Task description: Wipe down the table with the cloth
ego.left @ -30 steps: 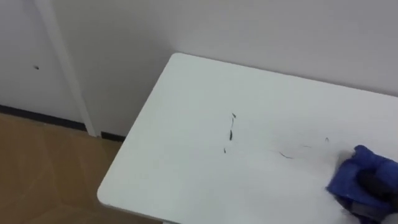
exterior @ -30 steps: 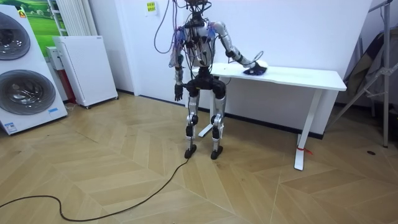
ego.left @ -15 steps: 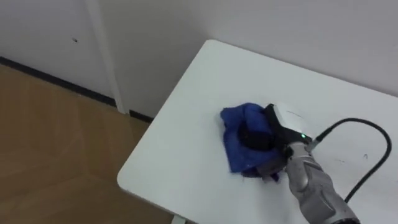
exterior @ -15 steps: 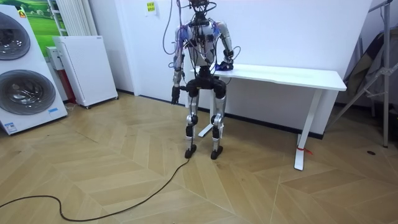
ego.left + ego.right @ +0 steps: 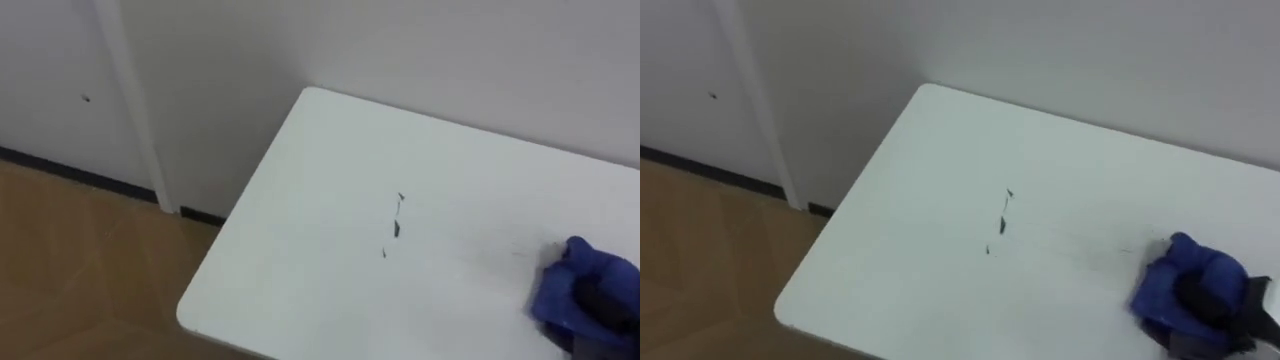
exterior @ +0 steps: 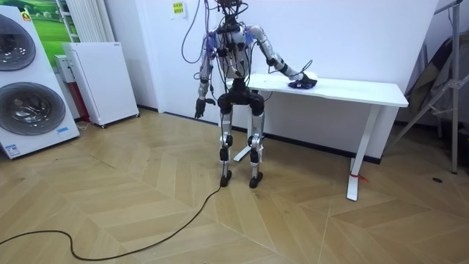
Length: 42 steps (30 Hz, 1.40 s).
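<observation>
On table [image 5: 300, 190] — cloth [image 5: 585, 290] right of marks [image 5: 397, 228].

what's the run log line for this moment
right hand: on blue cloth, white table | dark marks: left of cloth, apart | left hand: hanging at side

The counter [image 5: 300, 250] was plain white, flecked with a few short black marks [image 5: 396, 228]. The cloth [image 5: 580, 290] was deep blue. The wall [image 5: 450, 50] was pale grey-white, edged by a dark skirting board [image 5: 60, 168]. The floor [image 6: 146, 205] was light brown wood laid in a herringbone pattern.
</observation>
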Tool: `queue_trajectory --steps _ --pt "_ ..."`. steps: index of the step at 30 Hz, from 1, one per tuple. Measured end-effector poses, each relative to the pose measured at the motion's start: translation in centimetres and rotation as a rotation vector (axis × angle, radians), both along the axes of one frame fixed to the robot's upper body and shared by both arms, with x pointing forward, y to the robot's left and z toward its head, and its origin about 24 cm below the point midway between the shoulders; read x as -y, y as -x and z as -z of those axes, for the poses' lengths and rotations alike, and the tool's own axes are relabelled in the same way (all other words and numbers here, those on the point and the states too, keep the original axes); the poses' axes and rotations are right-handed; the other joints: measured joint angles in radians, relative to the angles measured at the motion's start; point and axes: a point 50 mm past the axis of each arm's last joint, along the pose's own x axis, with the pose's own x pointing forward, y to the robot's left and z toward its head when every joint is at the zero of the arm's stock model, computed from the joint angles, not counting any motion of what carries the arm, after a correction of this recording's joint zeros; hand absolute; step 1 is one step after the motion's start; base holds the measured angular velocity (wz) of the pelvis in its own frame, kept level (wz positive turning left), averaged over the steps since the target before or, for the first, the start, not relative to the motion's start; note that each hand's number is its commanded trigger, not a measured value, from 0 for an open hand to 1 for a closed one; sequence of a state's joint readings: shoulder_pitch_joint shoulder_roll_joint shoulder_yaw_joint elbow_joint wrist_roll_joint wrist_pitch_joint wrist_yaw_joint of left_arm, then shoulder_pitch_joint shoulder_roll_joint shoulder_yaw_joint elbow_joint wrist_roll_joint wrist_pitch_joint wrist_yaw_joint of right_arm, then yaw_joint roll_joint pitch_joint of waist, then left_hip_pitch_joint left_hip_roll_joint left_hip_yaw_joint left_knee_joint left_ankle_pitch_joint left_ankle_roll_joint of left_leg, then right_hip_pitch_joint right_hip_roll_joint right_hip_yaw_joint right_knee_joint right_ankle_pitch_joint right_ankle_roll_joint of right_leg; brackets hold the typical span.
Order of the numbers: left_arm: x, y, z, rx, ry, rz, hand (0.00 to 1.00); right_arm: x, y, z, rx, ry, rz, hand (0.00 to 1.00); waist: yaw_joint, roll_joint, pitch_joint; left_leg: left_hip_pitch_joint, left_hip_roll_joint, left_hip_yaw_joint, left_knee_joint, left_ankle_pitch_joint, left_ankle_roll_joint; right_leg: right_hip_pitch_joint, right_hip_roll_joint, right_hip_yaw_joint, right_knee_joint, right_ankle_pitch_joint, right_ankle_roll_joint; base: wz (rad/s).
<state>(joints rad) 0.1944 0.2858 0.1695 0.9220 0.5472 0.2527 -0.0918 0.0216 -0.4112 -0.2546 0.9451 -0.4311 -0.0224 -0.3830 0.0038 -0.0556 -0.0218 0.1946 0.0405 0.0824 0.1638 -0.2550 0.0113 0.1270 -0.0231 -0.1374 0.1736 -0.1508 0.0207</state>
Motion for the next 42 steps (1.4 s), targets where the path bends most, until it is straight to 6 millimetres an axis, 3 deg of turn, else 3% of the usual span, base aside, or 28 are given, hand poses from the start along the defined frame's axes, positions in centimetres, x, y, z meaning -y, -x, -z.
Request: queue_trajectory --steps 5,8,11,13,15,16,19,21,23,26,28,31,33,35,38,41,42 --pt "1.9 -1.0 0.7 -0.001 0.057 0.053 0.0 -1.5 -2.2 -0.1 -0.007 0.015 -0.049 1.0 0.025 0.01 0.0018 0.01 0.017 0.041 0.004 0.0 -0.011 -0.015 0.024 0.042 0.015 0.01 -0.016 -0.31" --pt "3.6 -1.5 1.4 -0.007 0.096 0.082 0.0 -4.0 -4.6 -0.2 -0.017 0.037 -0.136 1.0 0.065 0.012 0.0042 0.009 0.024 0.046 0.0 0.001 -0.014 -0.041 0.04 0.056 0.017 0.026 -0.03 -0.61" --pt "4.5 -1.7 1.7 -0.026 0.113 0.095 0.0 -9.2 -8.2 -1.5 -0.004 0.081 -0.411 1.0 0.107 0.013 0.0137 0.005 0.033 0.044 -0.002 -0.002 -0.021 -0.065 0.055 0.049 0.021 0.036 -0.043 -0.54" --pt "4.8 -2.2 1.7 -0.016 0.12 0.1 0.0 -14.5 -10.6 -2.4 0.034 0.067 -0.627 1.0 0.128 0.013 0.02 -0.004 0.038 0.032 -0.002 0.001 -0.028 -0.07 0.062 0.045 0.013 0.039 -0.049 0.03" --pt "5.1 -2.8 1.7 -0.006 0.123 0.118 0.0 -16.8 -11.9 -3.2 0.053 0.069 -0.728 1.0 0.136 0.017 0.0301 -0.013 0.036 0.011 -0.002 0.003 -0.029 -0.072 0.06 0.035 0.012 0.036 -0.049 0.34" --pt "5.1 -2.8 1.7 -0.004 0.122 0.122 0.0 -17.4 -12.5 -3.6 0.066 0.063 -0.756 1.0 0.143 0.019 0.0315 -0.023 0.034 -0.005 -0.001 0.003 -0.029 -0.072 0.056 0.021 0.008 0.035 -0.048 0.39" --pt "4.7 -1.7 1.7 -0.033 0.112 0.103 0.0 -16.8 -12.8 -4.0 0.085 0.057 -0.743 1.0 0.135 0.017 0.0301 -0.042 0.024 -0.043 0.005 0.006 -0.024 -0.075 0.041 -0.009 0.008 0.019 -0.04 0.4" --pt "4.6 -1.0 1.7 -0.032 0.114 0.091 0.0 -15.7 -12.4 -3.7 0.095 0.042 -0.721 1.0 0.134 0.017 0.0296 -0.044 0.019 -0.044 0.006 0.007 -0.024 -0.073 0.035 -0.019 0.008 0.016 -0.036 0.23" --pt "4.2 -0.5 1.6 -0.03 0.11 0.055 0.0 -14.3 -11.3 -2.9 0.099 0.031 -0.682 1.0 0.109 0.012 0.0257 -0.039 0.014 -0.044 0.007 0.007 -0.023 -0.056 0.025 -0.035 -0.007 0.013 -0.031 0.36" --pt "2.7 0.6 1.2 -0.023 0.084 0.002 0.0 -10.9 -9.0 -1.4 0.101 -0.03 -0.507 1.0 0.084 0.004 0.0183 -0.022 0.012 -0.044 0.007 0.008 -0.023 -0.031 0.019 -0.044 -0.009 0.012 -0.03 0.34" --pt "1.2 1.3 0.8 -0.029 0.047 -0.036 0.0 -7.0 -6.7 -0.6 0.072 -0.043 -0.329 1.0 0.061 -0.002 0.0146 -0.007 0.007 -0.033 0.005 0.008 -0.023 -0.005 0.013 -0.039 -0.02 0.012 -0.029 0.29" --pt "0.3 2.2 0.4 -0.044 0.024 -0.07 0.0 -2.8 -4.0 -0.4 0.018 -0.029 -0.161 1.0 0.054 0.001 0.0056 0.008 0.0 0.001 0.005 0.008 -0.022 0.002 0.004 -0.026 -0.018 0.01 -0.022 -0.13" --pt "-0.1 2.3 0.3 -0.049 0.02 -0.068 0.0 -1.7 -2.8 -0.1 -0.005 -0.035 -0.106 1.0 0.044 -0.003 0.0015 0.013 0.0 0.0 0.005 0.008 -0.022 0.005 0.005 -0.027 -0.018 0.01 -0.021 -0.17" --pt "0.0 2.1 0.3 -0.049 0.027 -0.061 0.0 -1.5 -2.2 0.0 -0.016 -0.043 -0.093 1.0 0.024 -0.003 0.0008 0.024 0.001 0.006 0.005 0.008 -0.022 0.008 0.006 -0.02 -0.014 0.01 -0.02 -0.19" --pt "0.8 1.0 0.6 -0.048 0.052 0.005 0.0 -2.2 -2.9 0.1 -0.026 -0.035 -0.135 1.0 0.027 0.009 0.0024 0.032 0.002 0.014 0.027 0.001 -0.011 -0.008 0.006 -0.013 0.028 0.001 -0.011 -0.5" --pt "2.0 -0.7 1.1 -0.045 0.087 0.06 0.0 -4.6 -6.5 -0.9 0.016 -0.025 -0.213 1.0 0.073 0.032 0.0186 0.017 0.001 0.025 0.1 -0.04 0.007 -0.116 -0.006 -0.003 0.203 -0.035 -0.03 -1.13" --pt "2.4 -1.2 1.3 -0.045 0.099 0.061 0.0 -6.2 -8.0 -1.4 0.014 0.015 -0.298 1.0 0.107 0.043 0.0289 0.005 -0.002 0.025 0.137 -0.063 0.009 -0.169 -0.014 -0.022 0.285 -0.041 -0.04 -1.63"
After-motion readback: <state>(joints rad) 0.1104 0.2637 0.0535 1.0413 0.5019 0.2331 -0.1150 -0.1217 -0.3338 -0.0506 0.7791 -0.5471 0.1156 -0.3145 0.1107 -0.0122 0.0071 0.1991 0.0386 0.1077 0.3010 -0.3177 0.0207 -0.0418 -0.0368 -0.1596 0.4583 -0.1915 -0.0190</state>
